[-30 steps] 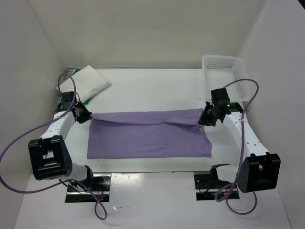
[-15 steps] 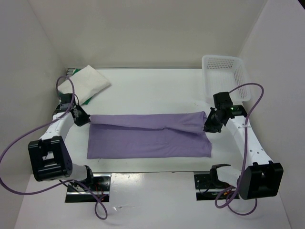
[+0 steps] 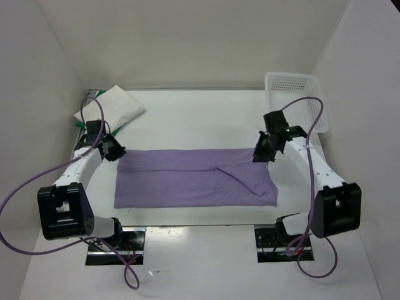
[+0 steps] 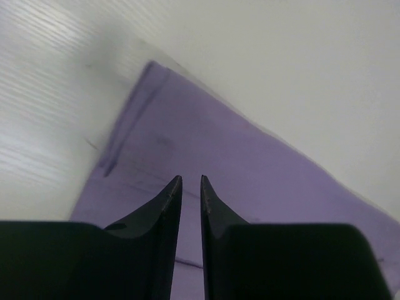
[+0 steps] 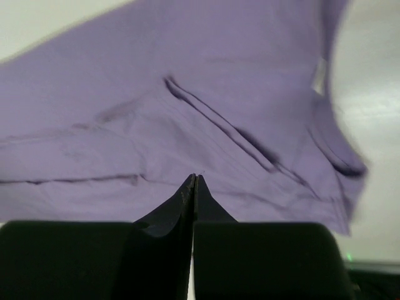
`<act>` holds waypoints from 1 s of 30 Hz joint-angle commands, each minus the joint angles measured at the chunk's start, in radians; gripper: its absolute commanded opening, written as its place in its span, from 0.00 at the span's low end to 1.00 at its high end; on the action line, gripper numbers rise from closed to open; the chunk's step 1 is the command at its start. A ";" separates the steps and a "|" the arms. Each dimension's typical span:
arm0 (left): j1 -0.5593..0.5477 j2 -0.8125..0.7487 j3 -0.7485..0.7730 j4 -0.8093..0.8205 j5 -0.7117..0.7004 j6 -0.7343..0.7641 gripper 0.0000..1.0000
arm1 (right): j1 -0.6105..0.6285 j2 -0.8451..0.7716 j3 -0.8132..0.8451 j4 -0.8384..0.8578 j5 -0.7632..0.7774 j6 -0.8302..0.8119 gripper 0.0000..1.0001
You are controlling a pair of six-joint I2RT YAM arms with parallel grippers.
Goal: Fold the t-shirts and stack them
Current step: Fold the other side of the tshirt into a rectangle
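Lavender t-shirt (image 3: pixel 194 178): lay flat as a long folded strip at the middle of the table (image 3: pixel 200 119). Left gripper (image 3: pixel 115 152): at its far left corner, jaws slightly parted, empty. Right gripper (image 3: pixel 259 153): at its far right corner, clenched on nothing. White t-shirt (image 3: pixel 112 107): folded, in the table's far left corner.

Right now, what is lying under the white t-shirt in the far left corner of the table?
Green cloth peeks out beneath the white t-shirt at its near edge. The rest is covered, so its fold cannot be seen.
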 commanded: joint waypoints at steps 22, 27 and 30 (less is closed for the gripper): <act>-0.118 0.228 0.024 0.159 0.109 0.031 0.22 | 0.149 0.453 0.000 0.476 0.008 0.002 0.34; -0.118 0.260 0.024 0.159 0.100 0.020 0.22 | 0.186 0.455 0.009 0.461 0.020 0.002 0.34; -0.109 0.260 0.024 0.168 0.100 0.011 0.22 | 0.186 0.445 0.000 0.452 0.020 0.011 0.34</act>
